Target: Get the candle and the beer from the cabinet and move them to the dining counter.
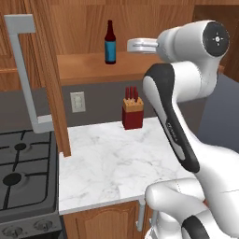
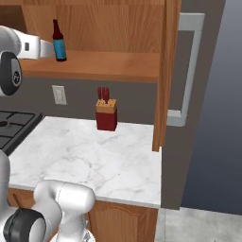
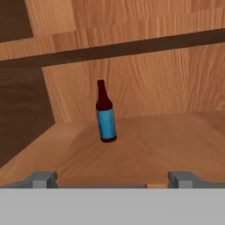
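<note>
**Around the small marble worktop**

A red knife block point(image 1: 132, 114) with dark red handles stands upright at the back of the white veined worktop point(image 1: 112, 163), near a pale wall socket point(image 1: 77, 101). A black gas stove point(image 1: 25, 175) adjoins the worktop's side; brown lower cabinets point(image 1: 109, 223) sit beneath.
</note>
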Controlling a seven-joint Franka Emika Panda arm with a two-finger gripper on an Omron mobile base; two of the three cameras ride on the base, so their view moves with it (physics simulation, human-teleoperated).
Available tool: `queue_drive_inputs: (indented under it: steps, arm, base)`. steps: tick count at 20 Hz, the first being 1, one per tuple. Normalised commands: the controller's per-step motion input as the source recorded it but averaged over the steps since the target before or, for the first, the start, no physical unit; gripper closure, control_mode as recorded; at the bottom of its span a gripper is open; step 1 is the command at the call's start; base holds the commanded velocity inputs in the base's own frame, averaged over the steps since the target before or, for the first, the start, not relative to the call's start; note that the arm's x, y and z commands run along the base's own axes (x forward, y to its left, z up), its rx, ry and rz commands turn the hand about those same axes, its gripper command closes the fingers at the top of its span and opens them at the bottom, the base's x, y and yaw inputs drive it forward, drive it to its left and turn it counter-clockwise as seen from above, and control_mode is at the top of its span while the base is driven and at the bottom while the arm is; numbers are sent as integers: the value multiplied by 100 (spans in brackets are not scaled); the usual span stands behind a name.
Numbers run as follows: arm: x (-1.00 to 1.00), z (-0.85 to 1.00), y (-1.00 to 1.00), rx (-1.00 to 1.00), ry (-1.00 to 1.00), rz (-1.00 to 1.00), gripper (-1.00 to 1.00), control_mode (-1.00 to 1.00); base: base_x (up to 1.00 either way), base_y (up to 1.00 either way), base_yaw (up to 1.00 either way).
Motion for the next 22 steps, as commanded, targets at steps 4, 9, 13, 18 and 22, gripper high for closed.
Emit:
queue_drive_inputs:
  steps: [4, 9, 13, 18, 22]
  arm:
    - [26, 12, 12, -4, -8, 0, -100, -100]
    - [21, 5, 1, 0, -13, 0, -100, -100]
    - [22, 0, 0, 0, -4, 0, -100, -100]
    - [32, -1, 1, 0, 0, 0, -100, -100]
    - [43, -4, 1, 0, 0, 0, -100, -100]
  base:
    - [0, 0, 0]
    - [0, 0, 0]
    - [0, 0, 0]
    - [0, 0, 0]
    - [0, 0, 0]
